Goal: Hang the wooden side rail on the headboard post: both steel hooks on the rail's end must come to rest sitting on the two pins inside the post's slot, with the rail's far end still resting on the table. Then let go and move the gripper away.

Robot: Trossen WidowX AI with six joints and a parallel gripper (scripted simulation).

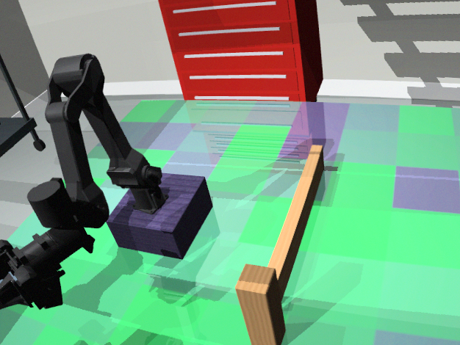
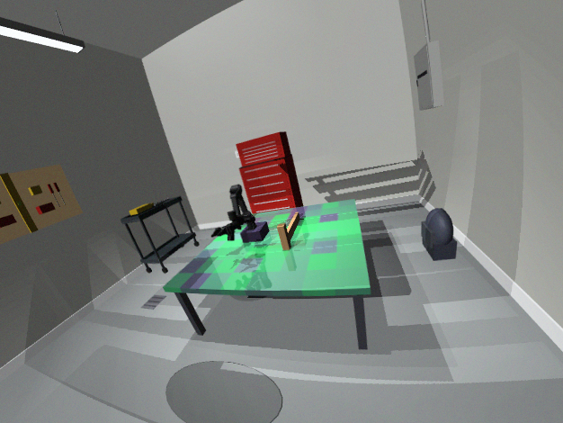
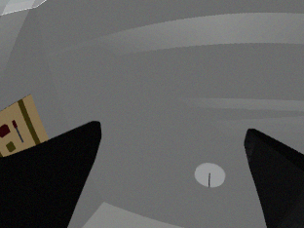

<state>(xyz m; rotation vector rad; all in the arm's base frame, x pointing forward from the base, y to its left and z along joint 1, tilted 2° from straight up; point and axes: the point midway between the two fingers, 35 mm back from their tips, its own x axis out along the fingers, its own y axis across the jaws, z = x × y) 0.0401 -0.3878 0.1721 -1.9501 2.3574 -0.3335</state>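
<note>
The wooden side rail [image 1: 297, 215] [image 2: 292, 222] runs from the upright headboard post [image 1: 259, 307] [image 2: 283, 237] away toward the back of the green table [image 1: 371, 241]. Its near end sits against the post's inner face, raised near the post's top. Its far end seems to be down on the table. The hooks, pins and slot are hidden at the joint. My gripper [image 1: 5, 274] [image 2: 218, 232] [image 3: 174, 133] is open and empty. It hangs far to the left, off the table's left side and well away from the rail. In the wrist view it faces only the floor and wall.
The arm stands on a dark purple block [image 1: 163, 222] on the left of the table. A red drawer cabinet [image 1: 241, 48] [image 2: 268, 173] stands behind the table. A black cart [image 2: 154, 227] stands on the floor to the left.
</note>
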